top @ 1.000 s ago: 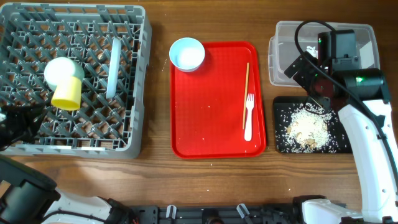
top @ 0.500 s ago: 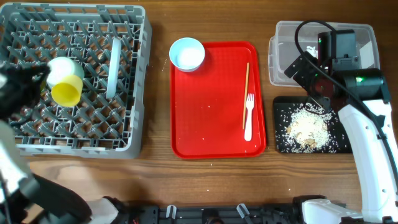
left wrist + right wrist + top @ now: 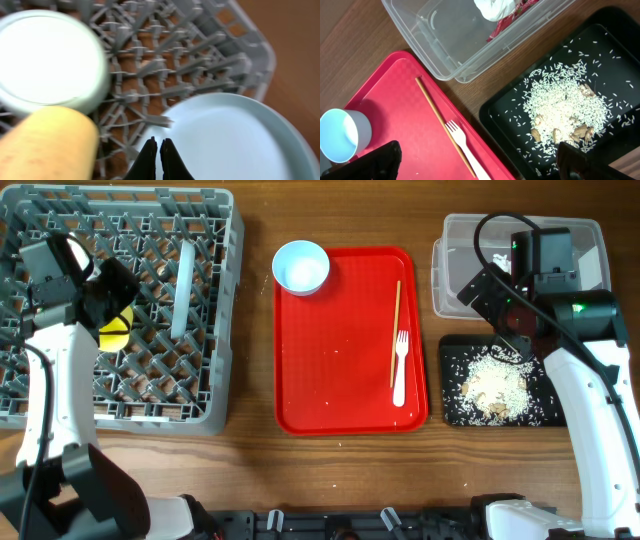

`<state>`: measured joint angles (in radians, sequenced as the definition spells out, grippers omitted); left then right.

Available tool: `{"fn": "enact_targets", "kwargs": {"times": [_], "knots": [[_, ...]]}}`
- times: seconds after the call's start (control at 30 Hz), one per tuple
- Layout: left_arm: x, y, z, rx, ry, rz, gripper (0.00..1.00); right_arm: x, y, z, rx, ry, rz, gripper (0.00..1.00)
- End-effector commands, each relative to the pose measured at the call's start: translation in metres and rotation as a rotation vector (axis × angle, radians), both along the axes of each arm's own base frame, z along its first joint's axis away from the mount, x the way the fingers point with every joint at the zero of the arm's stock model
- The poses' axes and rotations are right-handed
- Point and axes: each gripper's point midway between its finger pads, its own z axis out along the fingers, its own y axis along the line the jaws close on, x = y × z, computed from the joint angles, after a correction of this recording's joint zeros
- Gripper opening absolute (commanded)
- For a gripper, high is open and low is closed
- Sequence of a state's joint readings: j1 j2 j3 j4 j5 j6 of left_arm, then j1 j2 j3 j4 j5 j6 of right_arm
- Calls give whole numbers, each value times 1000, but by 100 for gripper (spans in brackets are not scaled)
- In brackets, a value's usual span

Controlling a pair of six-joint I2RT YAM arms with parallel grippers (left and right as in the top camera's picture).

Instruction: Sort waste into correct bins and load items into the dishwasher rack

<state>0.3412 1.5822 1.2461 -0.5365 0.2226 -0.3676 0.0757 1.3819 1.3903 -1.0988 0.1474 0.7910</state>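
Note:
My left gripper (image 3: 160,148) is shut with nothing between its fingers, hovering over the grey dishwasher rack (image 3: 215,330) (image 3: 210,60). Below it are the pale plate (image 3: 225,135) standing on edge (image 3: 181,288), an overturned pale bowl (image 3: 47,55) and the yellow cup (image 3: 50,145) (image 3: 116,330). A second bowl (image 3: 301,267) (image 3: 340,135) sits at the red tray's far left corner. The chopstick (image 3: 395,320) (image 3: 435,115) and white fork (image 3: 400,365) (image 3: 465,145) lie on that tray. My right gripper (image 3: 480,165) (image 3: 490,292) hangs open above the clear tub and black tray. The clear tub (image 3: 450,270) (image 3: 445,30) holds the wrapper (image 3: 502,10); rice (image 3: 493,383) (image 3: 565,107) fills the black tray (image 3: 452,412) (image 3: 620,55).
The red tray (image 3: 340,350) (image 3: 395,100) lies mid-table between the rack and the two bins. My left arm (image 3: 60,370) reaches over the rack's left side and my right arm (image 3: 590,410) runs along the table's right edge.
My left arm has swung from the table's left edge up over the rack, above the cup and bowl, and its jaws have closed. The right arm has not moved.

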Motion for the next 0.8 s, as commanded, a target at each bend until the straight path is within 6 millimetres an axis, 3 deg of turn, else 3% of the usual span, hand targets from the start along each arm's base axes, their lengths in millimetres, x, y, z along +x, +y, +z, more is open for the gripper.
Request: {"fn": "enact_targets", "kwargs": {"times": [0.0, 0.33, 0.77], "knots": [[-9, 30, -9, 93, 51, 82, 4, 1, -3, 2, -17, -4, -5, 100], [-40, 57, -22, 13, 137, 216, 4, 1, -3, 2, -17, -4, -4, 100], [-47, 56, -26, -22, 159, 214, 4, 1, -3, 2, -17, -4, -5, 100]]}}
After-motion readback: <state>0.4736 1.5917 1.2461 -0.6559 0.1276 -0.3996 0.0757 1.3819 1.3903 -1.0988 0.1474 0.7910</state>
